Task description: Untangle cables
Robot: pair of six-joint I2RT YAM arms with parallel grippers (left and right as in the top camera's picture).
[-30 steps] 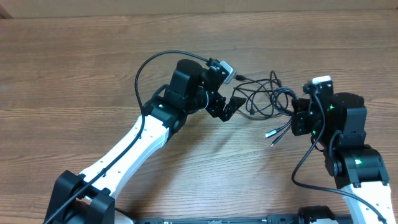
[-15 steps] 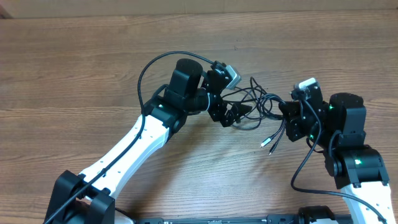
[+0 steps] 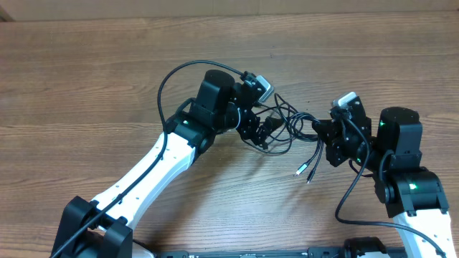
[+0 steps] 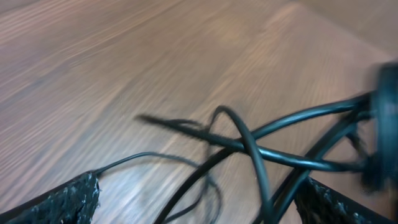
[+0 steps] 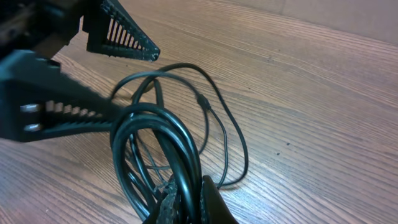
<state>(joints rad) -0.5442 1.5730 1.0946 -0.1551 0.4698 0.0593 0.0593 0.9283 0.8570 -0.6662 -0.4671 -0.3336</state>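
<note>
The cables (image 3: 290,118) are a bunch of thin black loops held up above the wood table between my two grippers. My left gripper (image 3: 264,132) is open at the bunch's left side. In the left wrist view (image 4: 199,186) several cords (image 4: 261,149) cross between its spread fingers. My right gripper (image 3: 324,136) is shut on a few strands at the bunch's right side. The right wrist view shows its fingers (image 5: 186,199) pinching the cords (image 5: 161,130). Two loose ends with small plugs (image 3: 304,170) trail toward the front.
The left arm's thick black cable (image 3: 168,79) arcs over the table behind its wrist. The right arm's cable (image 3: 350,188) hangs beside its body. Both arm bases (image 3: 93,229) stand at the front edge. The table (image 3: 86,64) is bare wood elsewhere.
My right gripper has moved left with the strands it holds, bunching the loops toward the left gripper. The plug ends slid left. The left gripper shifted slightly.
</note>
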